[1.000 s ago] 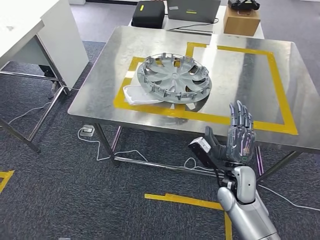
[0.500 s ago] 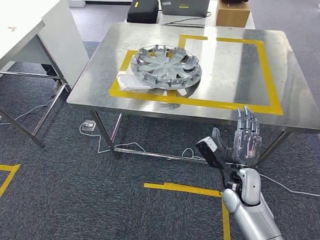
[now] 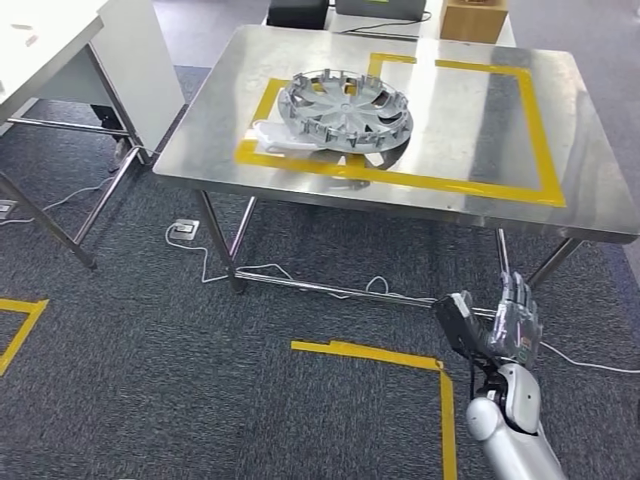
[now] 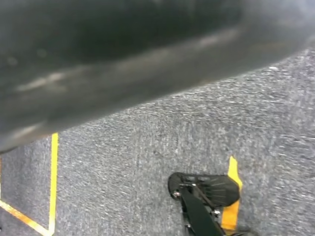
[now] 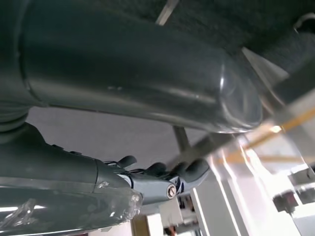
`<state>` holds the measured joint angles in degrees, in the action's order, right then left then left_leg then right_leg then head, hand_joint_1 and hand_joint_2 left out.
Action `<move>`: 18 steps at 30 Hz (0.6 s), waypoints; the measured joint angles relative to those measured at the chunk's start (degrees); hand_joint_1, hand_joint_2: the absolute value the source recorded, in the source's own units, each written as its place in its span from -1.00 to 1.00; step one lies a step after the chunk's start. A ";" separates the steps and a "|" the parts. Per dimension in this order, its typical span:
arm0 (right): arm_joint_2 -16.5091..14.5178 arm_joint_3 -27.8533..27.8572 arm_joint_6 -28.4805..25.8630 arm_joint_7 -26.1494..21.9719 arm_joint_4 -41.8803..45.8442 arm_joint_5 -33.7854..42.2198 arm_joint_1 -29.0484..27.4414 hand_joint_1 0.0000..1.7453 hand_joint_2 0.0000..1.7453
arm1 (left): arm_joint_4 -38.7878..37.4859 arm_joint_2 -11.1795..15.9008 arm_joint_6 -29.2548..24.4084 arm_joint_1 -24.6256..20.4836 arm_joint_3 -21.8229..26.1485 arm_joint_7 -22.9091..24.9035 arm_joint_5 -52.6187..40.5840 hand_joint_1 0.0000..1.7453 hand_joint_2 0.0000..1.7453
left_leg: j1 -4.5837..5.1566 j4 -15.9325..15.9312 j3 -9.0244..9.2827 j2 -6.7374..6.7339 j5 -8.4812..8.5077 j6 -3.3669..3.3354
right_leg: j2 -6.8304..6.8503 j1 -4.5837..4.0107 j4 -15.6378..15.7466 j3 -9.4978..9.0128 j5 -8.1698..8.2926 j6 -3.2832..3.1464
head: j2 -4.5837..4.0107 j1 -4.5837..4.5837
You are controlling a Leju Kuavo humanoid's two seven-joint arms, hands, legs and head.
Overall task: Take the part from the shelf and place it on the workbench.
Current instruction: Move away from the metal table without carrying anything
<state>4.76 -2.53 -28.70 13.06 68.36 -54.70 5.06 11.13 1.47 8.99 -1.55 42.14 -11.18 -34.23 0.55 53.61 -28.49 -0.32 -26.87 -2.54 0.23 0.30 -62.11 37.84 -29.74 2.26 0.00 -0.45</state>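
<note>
A: What has changed since a second ago?

B: The whole view has slid back from the workbench (image 3: 453,205), so the camera moved, not the things. The right hand (image 3: 513,325) has dropped lower in the head view and now sits below the bench's near edge, over the carpet.

A: And the part?

B: The wheel cover (image 3: 346,108) lies flat on the workbench: a round, silver-grey plastic disc with curved spokes and a ring of small clips standing up round its rim. It rests across the left side of a yellow tape rectangle (image 3: 540,140), partly on a flat white piece (image 3: 275,140).

A: Is the hand holding anything?

B: No. The right hand is upright, fingers (image 3: 521,300) straight and spread, thumb out to the side, nothing in it. The left hand I cannot tell; its wrist view is a dark blur over carpet.

A: The surroundings?

B: The bench top is brushed steel, shiny, on thin metal legs. Grey speckled carpet (image 3: 151,360) below, with yellow floor tape (image 3: 366,353) and white cables (image 3: 302,280). A white table (image 3: 113,50) stands to the left; a cardboard box (image 3: 473,18) sits beyond the bench.
</note>
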 joint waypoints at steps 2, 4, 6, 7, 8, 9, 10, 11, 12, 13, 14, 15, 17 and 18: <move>0.13 0.89 0.86 -0.19 -3.30 3.16 -0.35 -1.00 -1.00 | 0.00 -0.05 -0.10 -0.02 0.02 0.12 -0.09 -1.00 -1.00 | 0.05 0.10 -1.45 0.02 1.05 -0.15 | -0.03 0.15 -7.59 1.76 -4.06 0.47 | 0.00 0.07; 0.23 1.94 1.73 -1.12 -7.96 7.31 -0.54 -1.00 -1.00 | -0.01 -0.15 -0.27 0.02 0.05 0.27 -0.33 -1.00 -1.00 | 0.03 0.24 -2.78 0.04 1.99 0.06 | -0.03 0.39 -9.90 0.91 -3.38 0.88 | 0.00 0.08; 0.27 3.03 2.36 -2.87 -13.28 11.64 -0.52 -1.00 -1.00 | -0.02 -0.29 -0.45 -0.05 0.08 0.43 -0.61 -1.00 -1.00 | -0.07 0.69 -4.05 0.07 2.69 0.52 | 0.00 0.84 -4.26 -3.56 -0.29 1.27 | 0.00 0.09; 0.27 3.54 2.43 -4.11 -16.04 13.55 -0.38 -1.00 -1.00 | -0.02 -0.32 -0.54 -0.11 0.09 0.51 -0.74 -1.00 -1.00 | -0.03 1.18 -4.78 0.08 2.92 0.81 | -0.06 0.97 -0.07 -6.47 0.39 1.47 | 0.00 0.16; 0.27 3.98 2.39 -5.23 -18.88 15.01 -0.06 -1.00 -1.00 | -0.02 -0.31 -0.61 -0.17 0.09 0.63 -0.87 -1.00 -1.00 | 0.04 1.72 -5.41 0.08 3.14 1.13 | -0.16 1.07 3.42 -8.70 0.38 1.44 | 0.00 0.17; 0.27 4.40 2.46 -6.16 -22.22 16.35 0.40 -1.00 -1.00 | -0.02 -0.30 -0.69 -0.29 0.09 0.77 -0.99 -1.00 -1.00 | 0.12 2.23 -5.92 0.09 3.38 1.46 | -0.27 1.06 5.63 -10.03 -0.01 1.35 | 0.00 0.19; 0.27 4.74 2.69 -6.68 -25.37 17.34 0.88 -1.00 -1.00 | -0.03 -0.31 -0.74 -0.42 0.08 0.88 -1.08 -1.00 -1.00 | 0.14 2.56 -6.32 0.09 3.69 1.78 | -0.34 0.89 6.42 -10.46 -0.44 1.12 | 0.00 0.20; 0.26 5.09 2.99 -6.86 -28.46 18.22 1.18 -1.00 -1.00 | -0.04 -0.36 -0.77 -0.55 0.08 0.99 -1.16 -1.00 -1.00 | 0.10 2.70 -6.55 0.15 4.00 2.07 | -0.28 0.86 6.35 -10.11 -0.42 0.73 | 0.00 0.18; 0.25 5.42 3.40 -6.92 -31.23 18.95 1.34 -1.00 -1.00 | -0.06 -0.44 -0.79 -0.67 0.07 1.04 -1.20 -1.00 -1.00 | 0.00 2.97 -6.83 0.23 3.74 2.37 | -0.11 0.83 6.14 -9.70 -0.14 0.27 | 0.00 0.16; 0.24 5.69 3.85 -6.89 -33.32 19.49 1.38 -1.00 -1.00 | -0.08 -0.51 -0.80 -0.70 0.07 1.08 -1.26 -1.00 -1.00 | -0.09 3.89 -7.34 0.28 2.54 2.65 | 0.05 0.83 5.97 -9.23 0.23 -0.32 | 0.00 0.11; 0.22 5.91 4.44 -6.74 -35.13 19.94 1.52 -1.00 -1.00 | -0.10 -0.55 -0.80 -0.68 0.07 1.13 -1.33 -1.00 -1.00 | -0.19 5.82 -8.08 0.32 0.40 2.91 | 0.16 0.83 5.92 -8.66 0.68 -1.01 | 0.00 0.04; 0.18 6.10 5.30 -6.46 -36.88 20.42 1.76 -1.00 -1.00 | -0.11 -0.58 -0.80 -0.73 0.07 1.15 -1.47 -1.00 -1.00 | -0.29 8.90 -9.01 0.32 -2.50 3.13 | 0.20 0.75 5.87 -8.10 1.17 -1.53 | 0.00 -0.06; 0.05 6.56 7.49 -5.57 -40.31 21.66 1.98 -1.00 -1.00 | -0.11 -0.64 -0.81 -1.02 0.07 1.21 -1.80 -1.00 -1.00 | -0.33 16.49 -10.72 0.30 -7.38 3.15 | 0.29 0.34 5.79 -6.90 2.12 -2.01 | 0.00 -0.12; -0.06 6.83 8.76 -5.12 -41.93 22.49 1.90 -1.00 -1.00 | -0.11 -0.67 -0.80 -1.20 0.06 1.26 -1.99 -1.00 -1.00 | -0.28 19.16 -10.93 0.30 -8.17 2.92 | 0.38 0.06 5.76 -6.25 2.62 -2.09 | 0.00 -0.12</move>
<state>4.70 4.30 -19.93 7.94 26.42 -32.21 6.96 11.02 0.80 8.19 -2.75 42.20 -9.92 -36.22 0.27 72.77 -39.42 -0.02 -35.04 0.39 0.61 0.36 -56.36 31.59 -27.11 0.18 0.00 -0.57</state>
